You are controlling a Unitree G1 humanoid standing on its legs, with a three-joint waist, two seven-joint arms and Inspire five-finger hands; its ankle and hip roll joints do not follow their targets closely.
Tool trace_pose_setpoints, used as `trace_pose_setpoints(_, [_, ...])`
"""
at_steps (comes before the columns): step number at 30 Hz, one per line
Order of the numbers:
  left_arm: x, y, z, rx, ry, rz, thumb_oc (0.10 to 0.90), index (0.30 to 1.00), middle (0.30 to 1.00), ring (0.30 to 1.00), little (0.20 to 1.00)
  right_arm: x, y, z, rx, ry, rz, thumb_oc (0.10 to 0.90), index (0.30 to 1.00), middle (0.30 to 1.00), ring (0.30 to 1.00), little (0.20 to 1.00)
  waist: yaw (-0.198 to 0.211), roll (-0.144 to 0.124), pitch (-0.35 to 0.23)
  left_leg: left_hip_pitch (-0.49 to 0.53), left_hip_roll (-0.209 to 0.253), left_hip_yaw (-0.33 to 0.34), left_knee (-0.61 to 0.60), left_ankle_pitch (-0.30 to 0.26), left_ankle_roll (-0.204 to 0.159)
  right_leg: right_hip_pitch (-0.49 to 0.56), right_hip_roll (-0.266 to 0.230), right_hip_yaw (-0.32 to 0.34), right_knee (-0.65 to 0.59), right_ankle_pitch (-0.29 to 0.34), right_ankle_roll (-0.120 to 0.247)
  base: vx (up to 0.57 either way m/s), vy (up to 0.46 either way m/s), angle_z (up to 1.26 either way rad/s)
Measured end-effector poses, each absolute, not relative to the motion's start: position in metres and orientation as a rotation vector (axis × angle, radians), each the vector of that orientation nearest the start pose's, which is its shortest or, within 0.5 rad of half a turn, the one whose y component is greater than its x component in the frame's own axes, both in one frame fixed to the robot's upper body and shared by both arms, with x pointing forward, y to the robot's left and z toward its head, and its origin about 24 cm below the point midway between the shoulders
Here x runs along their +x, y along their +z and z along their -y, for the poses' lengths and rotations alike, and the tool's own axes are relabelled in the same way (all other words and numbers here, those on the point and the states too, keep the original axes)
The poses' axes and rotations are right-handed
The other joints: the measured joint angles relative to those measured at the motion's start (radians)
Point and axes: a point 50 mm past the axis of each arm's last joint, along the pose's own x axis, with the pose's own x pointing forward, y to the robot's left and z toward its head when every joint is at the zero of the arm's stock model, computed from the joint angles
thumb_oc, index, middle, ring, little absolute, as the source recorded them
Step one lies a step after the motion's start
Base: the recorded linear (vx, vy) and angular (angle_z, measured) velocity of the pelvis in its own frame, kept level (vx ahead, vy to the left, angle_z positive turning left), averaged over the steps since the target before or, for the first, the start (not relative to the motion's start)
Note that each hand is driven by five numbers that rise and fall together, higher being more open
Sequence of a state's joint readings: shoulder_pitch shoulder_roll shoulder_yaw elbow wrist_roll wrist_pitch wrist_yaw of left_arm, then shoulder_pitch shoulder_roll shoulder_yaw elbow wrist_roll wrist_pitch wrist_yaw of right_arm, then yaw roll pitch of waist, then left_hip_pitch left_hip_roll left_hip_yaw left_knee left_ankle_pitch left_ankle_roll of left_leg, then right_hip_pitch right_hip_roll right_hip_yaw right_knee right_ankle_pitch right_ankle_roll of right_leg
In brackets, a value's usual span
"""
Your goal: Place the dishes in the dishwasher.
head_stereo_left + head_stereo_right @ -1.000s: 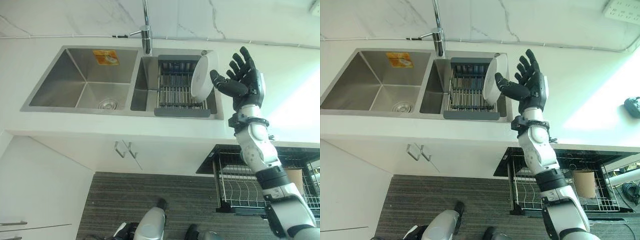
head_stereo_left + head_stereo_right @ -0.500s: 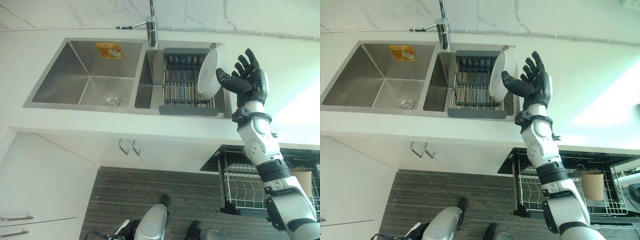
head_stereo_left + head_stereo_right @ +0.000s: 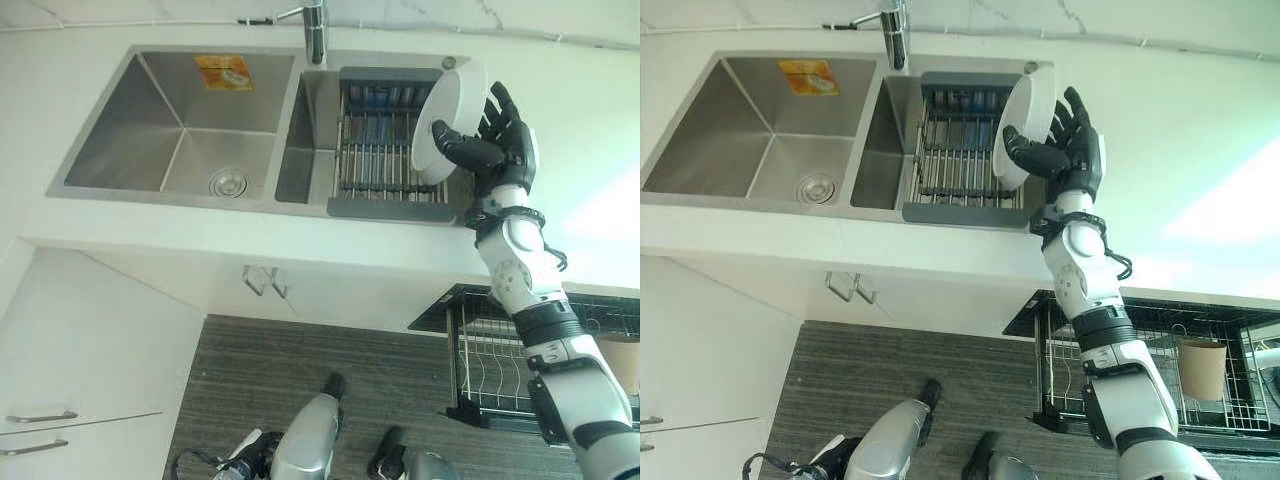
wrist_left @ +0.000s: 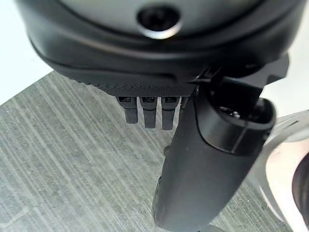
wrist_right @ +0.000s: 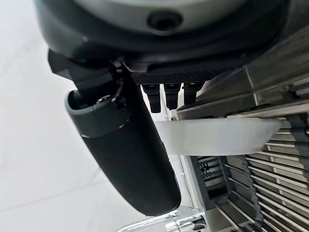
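Grey striped flooring point(image 3: 300, 370) fills the lower centre of the frame, below white cabinet fronts point(image 3: 90, 350) at lower left. At lower right, a pulled-out wire dishwasher rack point(image 3: 1140, 365) sits under the worktop edge, with a brown paper cup point(image 3: 1202, 368) standing in it. The left hand point(image 4: 145, 113) hangs over the flooring; its fingers point(image 4: 149, 115) are straight and hold nothing.

Above the cabinets, the white worktop point(image 3: 580, 150) carries a stainless double sink point(image 3: 180, 130). A round drain point(image 3: 228, 182) lies in the left basin floor, and an orange sticker point(image 3: 224, 72) sits on its rear wall. The right basin holds a dark-framed wire drying rack point(image 3: 385, 165). A white plate point(image 3: 440, 125) stands on edge at the right end of this rack, at upper centre-right. The right hand point(image 3: 495, 145) is open around the plate: the thumb lies across the plate's near face and the fingers point(image 3: 1075, 110) reach behind its rim. A chrome faucet point(image 3: 313, 30) rises at the top edge, between the two basins.
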State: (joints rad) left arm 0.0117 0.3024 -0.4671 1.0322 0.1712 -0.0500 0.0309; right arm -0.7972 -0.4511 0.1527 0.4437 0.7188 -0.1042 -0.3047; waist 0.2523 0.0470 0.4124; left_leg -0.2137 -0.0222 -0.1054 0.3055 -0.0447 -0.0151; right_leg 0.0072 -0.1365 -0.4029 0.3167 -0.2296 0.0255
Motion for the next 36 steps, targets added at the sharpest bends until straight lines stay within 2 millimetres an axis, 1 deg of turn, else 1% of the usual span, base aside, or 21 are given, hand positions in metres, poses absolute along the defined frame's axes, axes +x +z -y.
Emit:
trace_pose_setpoints(2, [0.121, -0.150, -0.205, 0.663, -0.358, -0.993, 0.800, 0.900, 0.900, 0.900, 0.900, 0.376, 0.207, 0.192, 0.269, -0.116, 0.355, 0.800, 0.900, 0.900, 0.900, 0.900, 0.000, 0.002, 0.006, -0.006, 0.000, -0.002, 0.001, 0.000, 0.000, -0.004, 0.000, -0.003, 0.000, 0.000, 0.000, 0.00, -0.001, 0.02])
trace_pose_setpoints(3, [0.122, -0.149, -0.205, 0.662, -0.358, -0.989, 0.800, 0.900, 0.900, 0.900, 0.900, 0.376, 0.208, 0.192, 0.269, -0.112, 0.357, 0.772, 0.858, 0.858, 0.858, 0.858, 0.000, 0.002, 0.006, -0.006, 0.000, -0.002, 0.001, 0.000, 0.000, -0.004, 0.000, -0.003, -0.001, 0.000, 0.000, 0.00, 0.000, 0.00])
trace_pose_setpoints(4, [0.123, -0.149, -0.204, 0.662, -0.359, -0.983, 0.800, 0.900, 0.900, 0.900, 0.900, 0.376, 0.209, 0.192, 0.268, -0.110, 0.358, 0.400, 0.300, 0.300, 0.300, 0.300, 0.000, 0.002, 0.006, -0.006, 0.000, -0.003, 0.001, 0.000, 0.000, -0.002, 0.001, -0.005, -0.002, 0.000, 0.000, 0.01, -0.015, 0.03])
trace_pose_setpoints(10, [0.126, -0.148, -0.204, 0.665, -0.357, -0.979, 0.800, 0.900, 0.900, 0.900, 0.900, 0.379, 0.208, 0.194, 0.206, -0.119, 0.316, 0.400, 0.300, 0.300, 0.300, 0.300, 0.000, 0.002, 0.006, -0.001, 0.000, -0.008, 0.004, 0.001, 0.000, 0.005, 0.003, -0.008, 0.000, 0.000, 0.000, 0.00, -0.004, 0.01])
trace_pose_setpoints(13, [0.126, -0.148, -0.204, 0.666, -0.358, -0.980, 0.800, 0.900, 0.900, 0.900, 0.900, 0.383, 0.212, 0.188, 0.171, -0.101, 0.312, 0.400, 0.300, 0.300, 0.300, 0.300, 0.003, 0.001, 0.006, 0.008, 0.001, -0.008, 0.004, 0.002, 0.001, 0.011, 0.002, -0.008, 0.001, 0.000, 0.000, 0.00, 0.000, 0.00])
trace_pose_setpoints(14, [0.126, -0.148, -0.204, 0.666, -0.358, -0.979, 0.800, 0.900, 0.900, 0.900, 0.900, 0.383, 0.212, 0.186, 0.152, -0.105, 0.311, 0.400, 0.300, 0.300, 0.300, 0.300, 0.005, 0.001, 0.006, 0.007, 0.001, -0.008, 0.003, 0.003, 0.001, 0.011, 0.002, -0.009, 0.001, 0.000, 0.000, 0.00, 0.000, 0.00])
trace_pose_setpoints(17, [0.125, -0.148, -0.204, 0.666, -0.357, -0.982, 0.800, 0.900, 0.900, 0.900, 0.900, 0.385, 0.207, 0.190, 0.134, -0.159, 0.293, 0.400, 0.300, 0.300, 0.300, 0.300, 0.012, 0.001, 0.006, 0.007, 0.000, -0.008, 0.003, 0.005, 0.002, 0.010, 0.001, -0.009, 0.002, 0.000, 0.000, 0.00, 0.000, 0.00])
trace_pose_setpoints(19, [0.124, -0.148, -0.205, 0.666, -0.355, -0.985, 0.800, 0.900, 0.900, 0.900, 0.900, 0.384, 0.208, 0.192, 0.118, -0.197, 0.305, 0.400, 0.300, 0.300, 0.300, 0.300, 0.012, 0.001, 0.006, 0.009, 0.001, -0.007, 0.004, 0.005, 0.003, 0.010, 0.000, -0.008, 0.003, 0.000, 0.000, -0.02, -0.039, -0.02])
trace_pose_setpoints(20, [0.124, -0.148, -0.205, 0.666, -0.356, -0.984, 0.800, 0.900, 0.900, 0.900, 0.900, 0.383, 0.210, 0.192, 0.096, -0.221, 0.338, 0.400, 0.300, 0.300, 0.300, 0.300, 0.012, 0.001, 0.006, 0.011, 0.001, -0.006, 0.004, 0.006, 0.003, 0.011, 0.000, -0.007, 0.003, 0.000, 0.000, -0.03, -0.053, -0.04])
trace_pose_setpoints(23, [0.122, -0.149, -0.204, 0.664, -0.358, -0.990, 0.800, 0.900, 0.900, 0.900, 0.900, 0.381, 0.212, 0.186, 0.080, -0.267, 0.392, 0.400, 0.300, 0.300, 0.300, 0.300, 0.013, 0.001, 0.005, 0.026, 0.003, 0.007, -0.001, 0.006, 0.003, 0.017, -0.001, 0.005, 0.003, 0.000, 0.000, -0.02, -0.037, -0.12])
trace_pose_setpoints(25, [0.122, -0.149, -0.203, 0.674, -0.360, -0.985, 0.800, 0.900, 0.900, 0.900, 0.900, 0.378, 0.218, 0.185, 0.068, -0.311, 0.459, 0.400, 0.300, 0.300, 0.300, 0.300, 0.007, 0.000, 0.005, 0.034, 0.005, 0.014, -0.004, 0.006, 0.003, 0.019, -0.002, 0.011, 0.005, 0.000, 0.000, -0.03, -0.051, -0.13])
trace_pose_setpoints(28, [0.114, -0.153, -0.205, 0.693, -0.366, -1.011, 0.800, 0.900, 0.900, 0.900, 0.900, 0.362, 0.224, 0.171, 0.126, -0.288, 0.589, 0.400, 0.300, 0.300, 0.300, 0.300, -0.018, 0.000, 0.001, 0.075, 0.013, 0.046, -0.020, 0.006, 0.003, 0.035, -0.003, 0.043, 0.006, 0.001, 0.002, -0.04, -0.094, -0.35])
trace_pose_setpoints(29, [0.111, -0.154, -0.206, 0.692, -0.352, -1.022, 0.800, 0.900, 0.900, 0.900, 0.900, 0.347, 0.225, 0.155, 0.198, -0.226, 0.661, 0.400, 0.300, 0.300, 0.300, 0.300, -0.039, -0.001, -0.007, 0.098, 0.022, 0.064, -0.032, 0.006, 0.003, 0.038, -0.001, 0.067, 0.008, 0.001, 0.002, -0.09, -0.137, -0.40])
trace_pose_setpoints(30, [0.109, -0.155, -0.205, 0.683, -0.340, -1.027, 0.800, 0.900, 0.900, 0.900, 0.900, 0.336, 0.222, 0.145, 0.233, -0.178, 0.704, 0.400, 0.300, 0.300, 0.300, 0.300, -0.061, -0.002, -0.033, 0.098, 0.027, 0.074, -0.033, 0.006, 0.003, 0.033, 0.003, 0.070, 0.010, 0.001, 0.001, -0.11, -0.131, -0.41])
trace_pose_setpoints(31, [0.109, -0.155, -0.205, 0.681, -0.341, -1.026, 0.800, 0.900, 0.900, 0.900, 0.900, 0.332, 0.220, 0.141, 0.245, -0.159, 0.719, 0.400, 0.300, 0.300, 0.300, 0.300, -0.070, -0.002, -0.049, 0.099, 0.031, 0.079, -0.033, 0.006, 0.003, 0.029, 0.006, 0.079, 0.011, 0.001, 0.001, -0.10, -0.113, -0.38])
trace_pose_setpoints(32, [0.107, -0.155, -0.206, 0.679, -0.334, -1.032, 0.800, 0.900, 0.900, 0.900, 0.900, 0.327, 0.218, 0.138, 0.259, -0.140, 0.732, 0.400, 0.300, 0.300, 0.300, 0.300, -0.081, -0.007, -0.068, 0.111, 0.042, 0.104, -0.039, 0.004, 0.000, 0.019, 0.012, 0.097, 0.013, 0.002, -0.001, -0.09, -0.086, -0.38])
trace_pose_setpoints(34, [0.105, -0.155, -0.208, 0.666, -0.314, -1.041, 0.800, 0.900, 0.900, 0.900, 0.900, 0.316, 0.214, 0.137, 0.282, -0.122, 0.760, 0.400, 0.300, 0.300, 0.300, 0.300, -0.087, -0.016, -0.087, 0.122, 0.050, 0.115, -0.048, 0.003, -0.001, 0.018, 0.018, 0.113, 0.016, 0.003, -0.004, -0.08, -0.064, -0.41])
trace_pose_setpoints(36, [0.099, -0.157, -0.210, 0.674, -0.322, -1.064, 0.800, 0.900, 0.900, 0.900, 0.900, 0.312, 0.214, 0.134, 0.315, -0.113, 0.795, 0.400, 0.300, 0.300, 0.300, 0.300, -0.117, -0.024, -0.125, 0.131, 0.070, 0.154, -0.053, 0.001, -0.005, 0.000, 0.033, 0.152, 0.019, 0.009, -0.014, -0.11, -0.064, -0.53])
